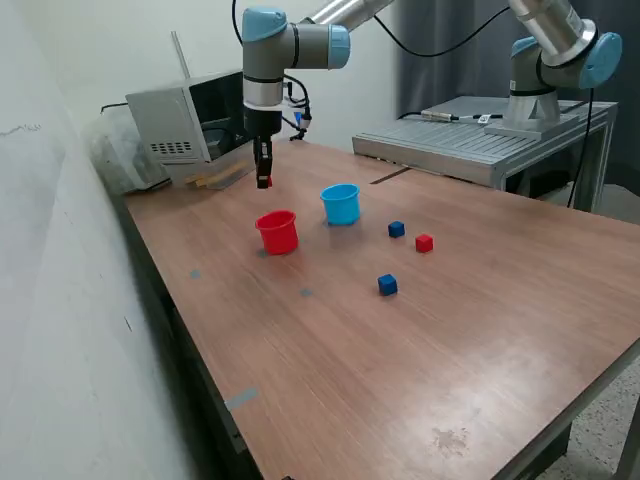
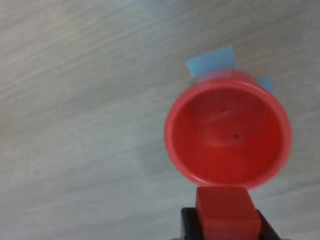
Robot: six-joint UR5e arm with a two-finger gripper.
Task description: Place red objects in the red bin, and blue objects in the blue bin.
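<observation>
worktop (image 1: 400, 350): brown wood grain, bits of blue tape (image 2: 211, 62) stuck on it | grey box-like appliance (image 1: 185, 118) at the far corner, dark open front | ridged metal platform (image 1: 470, 145) beyond the far edge | white wall (image 1: 60, 300) on the exterior view's left

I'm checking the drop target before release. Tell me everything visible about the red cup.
The red cup is a small round cup, apparently smooth plastic, slightly tapered, with a rolled rim. It stands upright and open on the wooden table, apart from the light blue cup on the exterior view's right. The wrist view shows its inside empty, with blue tape patches beside it. The tool holds a red cube above it, not touching.
</observation>
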